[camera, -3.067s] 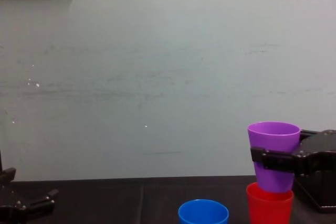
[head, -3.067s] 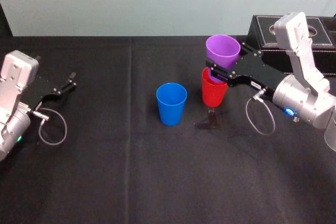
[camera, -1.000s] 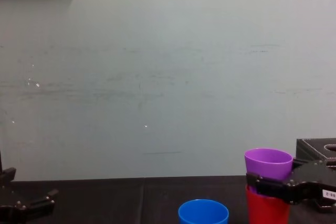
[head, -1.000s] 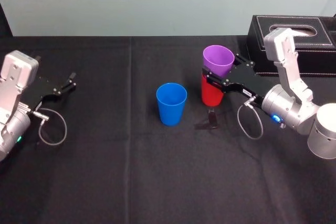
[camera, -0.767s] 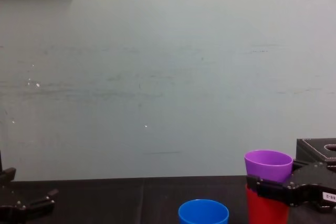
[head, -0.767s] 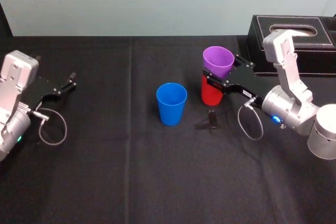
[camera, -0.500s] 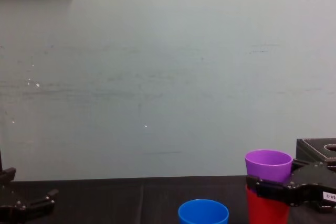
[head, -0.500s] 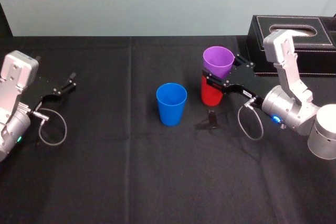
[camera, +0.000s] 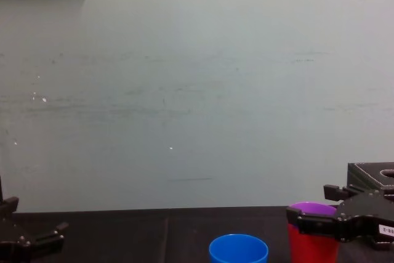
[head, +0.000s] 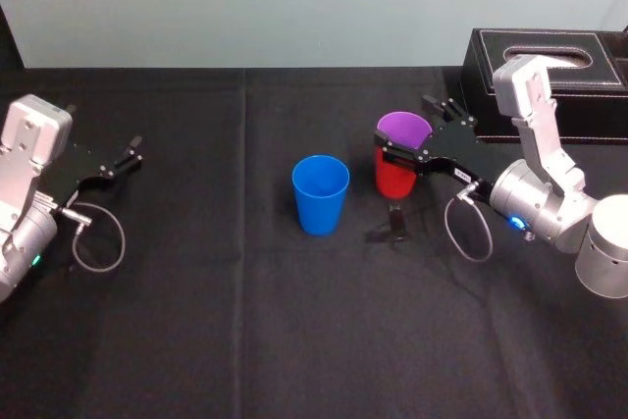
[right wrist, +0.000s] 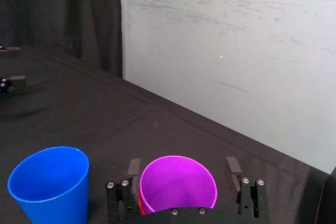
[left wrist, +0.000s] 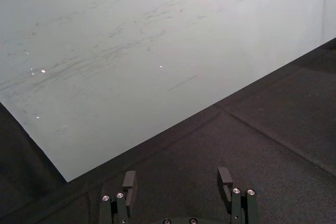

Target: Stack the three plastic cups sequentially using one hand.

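Well to the left of the blue cup point(head: 320, 193), our left gripper point(head: 126, 152) is parked, its fingers spread. The blue cup stands alone, not yet stacked. Near it on the right, the purple cup point(head: 403, 129) sits nested deep in the red cup point(head: 393, 177), so we judge one stacking done and one left. Our right gripper point(right wrist: 181, 167) reaches in from farther right, level with the purple rim, fingers apart on either side and apparently not pressing it.
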Robot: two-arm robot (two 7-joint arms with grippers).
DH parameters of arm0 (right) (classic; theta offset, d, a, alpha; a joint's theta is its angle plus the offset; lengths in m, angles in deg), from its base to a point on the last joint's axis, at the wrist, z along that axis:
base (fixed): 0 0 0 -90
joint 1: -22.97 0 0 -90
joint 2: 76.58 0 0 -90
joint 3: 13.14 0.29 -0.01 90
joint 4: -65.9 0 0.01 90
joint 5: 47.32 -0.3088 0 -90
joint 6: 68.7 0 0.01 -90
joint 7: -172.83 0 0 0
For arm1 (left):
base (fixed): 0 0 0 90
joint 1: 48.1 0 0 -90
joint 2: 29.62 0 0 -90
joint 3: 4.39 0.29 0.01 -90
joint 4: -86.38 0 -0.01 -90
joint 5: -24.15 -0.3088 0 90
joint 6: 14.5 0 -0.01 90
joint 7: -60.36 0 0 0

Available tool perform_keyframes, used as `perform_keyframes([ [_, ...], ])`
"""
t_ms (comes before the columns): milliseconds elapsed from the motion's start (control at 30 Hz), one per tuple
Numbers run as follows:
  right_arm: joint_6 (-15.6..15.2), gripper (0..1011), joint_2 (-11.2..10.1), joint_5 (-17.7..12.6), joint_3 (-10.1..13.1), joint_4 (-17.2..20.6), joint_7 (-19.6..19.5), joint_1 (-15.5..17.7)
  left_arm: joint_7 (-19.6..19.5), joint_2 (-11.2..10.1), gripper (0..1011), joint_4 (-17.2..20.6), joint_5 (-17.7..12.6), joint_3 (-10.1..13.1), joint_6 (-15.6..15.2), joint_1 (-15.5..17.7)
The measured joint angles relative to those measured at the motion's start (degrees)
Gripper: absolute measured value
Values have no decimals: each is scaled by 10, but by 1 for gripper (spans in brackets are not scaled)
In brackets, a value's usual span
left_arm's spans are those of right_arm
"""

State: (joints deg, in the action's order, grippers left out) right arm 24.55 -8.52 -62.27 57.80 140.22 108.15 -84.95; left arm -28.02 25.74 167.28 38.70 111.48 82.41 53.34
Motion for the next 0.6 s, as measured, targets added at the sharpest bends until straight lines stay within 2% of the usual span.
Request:
perform_keyframes([
  [167, 16, 1003, -4, 5, 3, 18, -1, 8, 0, 0, 1005, 0, 0, 0, 0, 0],
  [433, 13, 1002, -25, 6, 13, 96, -3, 47, 0, 0, 1005, 0, 0, 0, 0, 0],
  [600, 1, 1003, -46, -9, 23, 151, 2, 89, 0, 0, 1005, 0, 0, 0, 0, 0],
])
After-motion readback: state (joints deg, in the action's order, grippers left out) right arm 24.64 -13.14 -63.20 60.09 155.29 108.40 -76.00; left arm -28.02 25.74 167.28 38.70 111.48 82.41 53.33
